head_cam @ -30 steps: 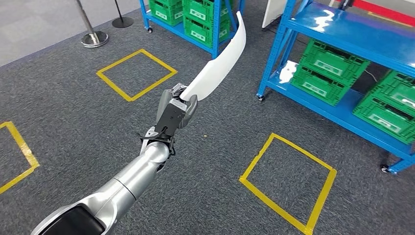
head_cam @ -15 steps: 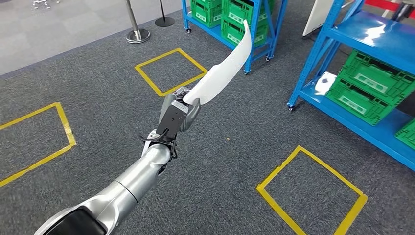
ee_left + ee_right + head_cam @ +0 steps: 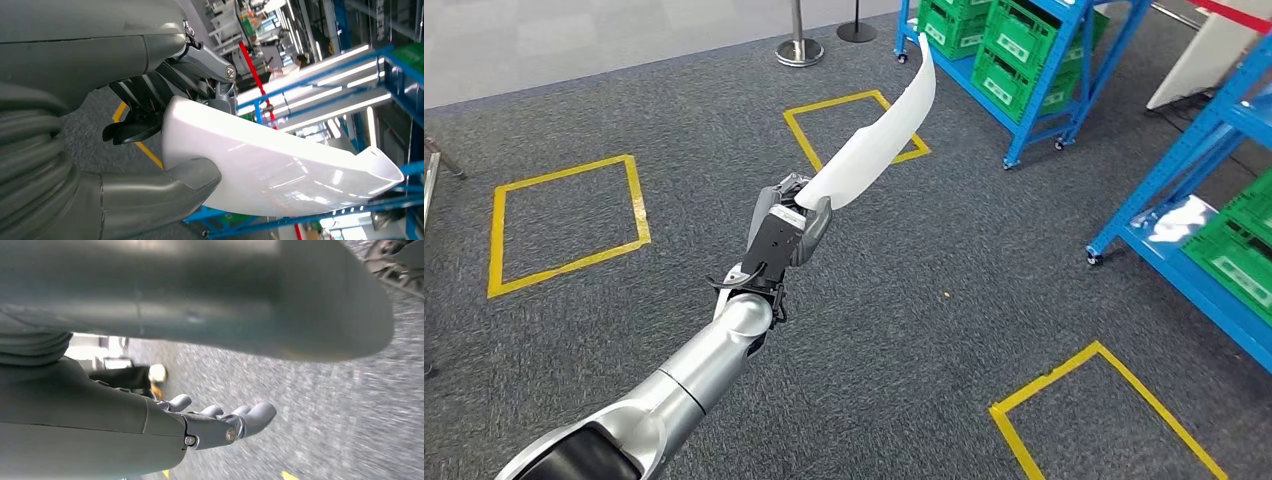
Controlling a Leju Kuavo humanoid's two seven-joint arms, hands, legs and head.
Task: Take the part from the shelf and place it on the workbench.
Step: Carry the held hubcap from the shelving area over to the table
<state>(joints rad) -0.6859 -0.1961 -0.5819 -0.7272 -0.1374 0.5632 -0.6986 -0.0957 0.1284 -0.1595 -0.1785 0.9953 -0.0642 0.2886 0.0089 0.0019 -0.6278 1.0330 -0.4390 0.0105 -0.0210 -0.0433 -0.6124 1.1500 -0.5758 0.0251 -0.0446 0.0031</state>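
The view is swinging left, shelves [image 3: 1024, 60] sliding rightward. The left hand [image 3: 786, 228] is gripping the part [image 3: 874, 140] by one end; the long overhang risks slipping or clipping a shelf.

Even overhead light fills the hall; glare streaks the glossy curved white plastic part [image 3: 280, 170] and the shiny blue metal shelf [image 3: 1214, 270]. Bright ceiling tubes blow out behind. The grey carpet floor [image 3: 350, 415] smears with motion blur.

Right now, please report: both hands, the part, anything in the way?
Left hand grips white part at its near end. Right hand holds nothing, fingers loosely extended. Carpet ahead, blue shelf to the right.
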